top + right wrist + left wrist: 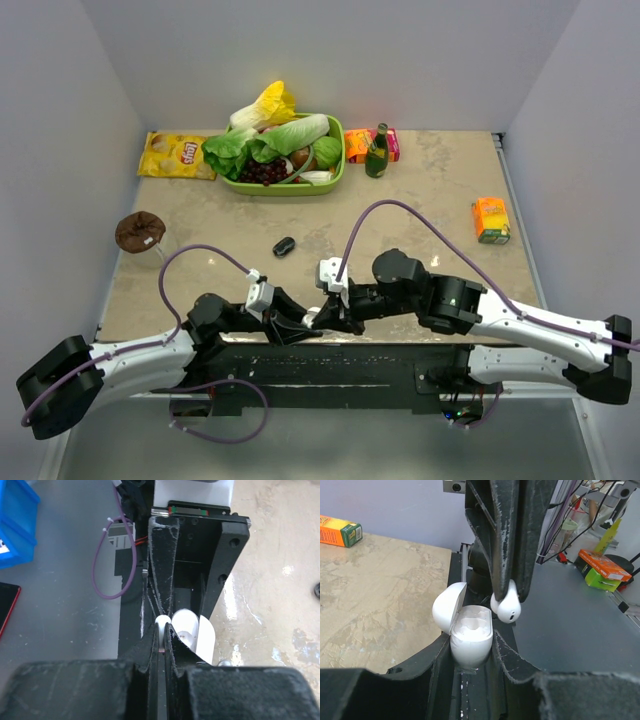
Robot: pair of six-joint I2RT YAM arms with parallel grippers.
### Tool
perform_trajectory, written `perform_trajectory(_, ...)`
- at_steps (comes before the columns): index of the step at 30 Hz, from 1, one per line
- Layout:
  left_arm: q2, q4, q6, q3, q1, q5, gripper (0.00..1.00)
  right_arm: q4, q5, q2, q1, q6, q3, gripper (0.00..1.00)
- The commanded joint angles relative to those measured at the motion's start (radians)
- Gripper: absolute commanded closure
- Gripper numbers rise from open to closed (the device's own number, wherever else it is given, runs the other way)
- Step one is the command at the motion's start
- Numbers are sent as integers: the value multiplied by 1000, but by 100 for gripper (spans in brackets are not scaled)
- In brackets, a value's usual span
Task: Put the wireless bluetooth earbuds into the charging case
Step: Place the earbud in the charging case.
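Note:
My left gripper (470, 647) is shut on a white oval charging case (471, 642), held upright with its lid (448, 608) hinged open to the left and its moulded wells showing. My right gripper (161, 630) is shut on a white earbud (163, 622). In the left wrist view that earbud (508, 609) hangs from the right fingers just above the case's right rim, beside the opening. The case also shows in the right wrist view (195, 632). In the top view both grippers meet at the table's near edge (314, 320). A small black oval case (284, 246) lies mid-table. No black earbuds show.
A green basket (338, 170) of vegetables stands at the back. Beside it are a yellow chips bag (177, 155), a green bottle (377, 152) and an orange-pink packet (357, 145). An orange carton (490, 220) stands right. A brown round object (139, 231) lies left.

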Motion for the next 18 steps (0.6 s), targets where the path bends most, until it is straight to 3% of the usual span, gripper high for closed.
perform_trajectory(1,-2,58,21,36,-2,14,100,30,70,7,4,-6,-3,100)
perform_trajectory(18,-19,62,18,31,-8,8,100,10,107,34,5,-4,-5,100)
